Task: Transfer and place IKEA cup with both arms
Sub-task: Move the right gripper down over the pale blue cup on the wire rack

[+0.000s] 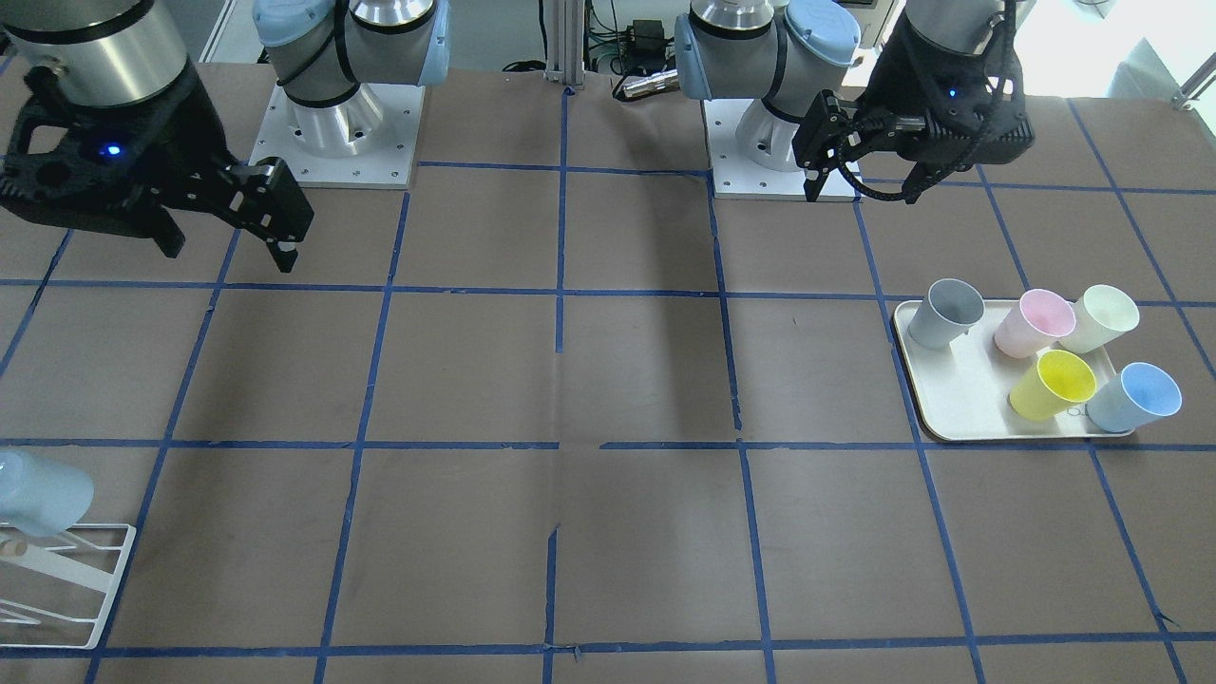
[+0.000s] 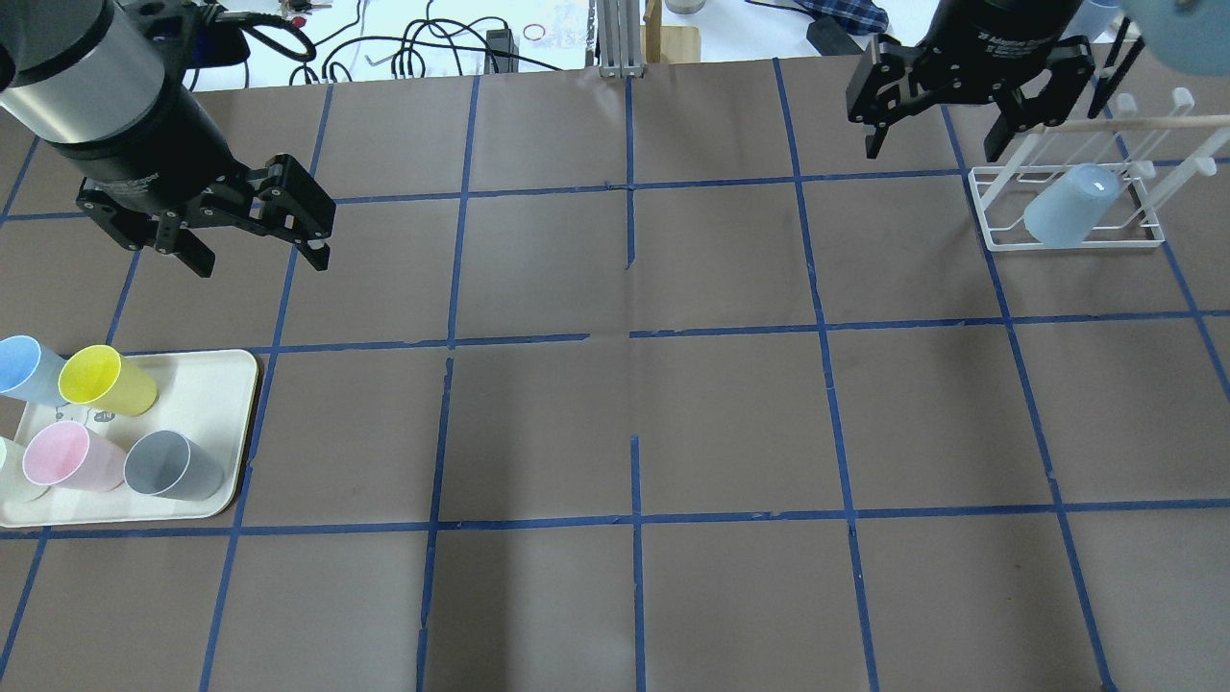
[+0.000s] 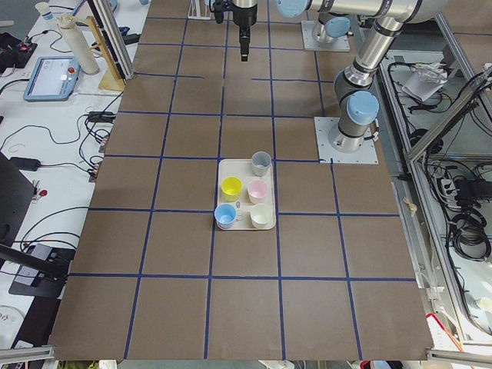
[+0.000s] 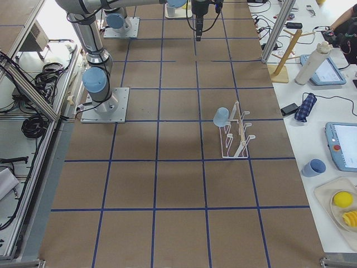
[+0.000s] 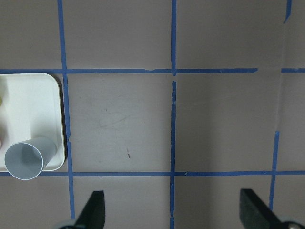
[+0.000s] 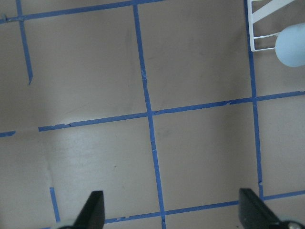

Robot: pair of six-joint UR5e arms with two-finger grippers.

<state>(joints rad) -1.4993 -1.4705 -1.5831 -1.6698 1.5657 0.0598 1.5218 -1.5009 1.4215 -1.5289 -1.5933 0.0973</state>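
Note:
One pale blue cup (image 1: pixel 1135 397) stands upright on the white tray (image 1: pixel 950 389) at my left, also in the overhead view (image 2: pixel 24 368). Its pale blue twin (image 2: pixel 1069 204) hangs tilted on the white wire rack (image 2: pixel 1067 240) at my right, also in the front view (image 1: pixel 38 492) and the right wrist view (image 6: pixel 290 45). My left gripper (image 2: pixel 259 252) is open and empty, high above the table beside the tray (image 5: pixel 28 109). My right gripper (image 2: pixel 932 146) is open and empty, left of the rack. Both wrist views show bare fingers wide apart.
The tray also holds a grey cup (image 1: pixel 943 313), a pink cup (image 1: pixel 1034 323), a cream cup (image 1: pixel 1100 318) and a yellow cup (image 1: pixel 1053 385). The brown table carries a blue tape grid. The arm bases stand at the robot's edge.

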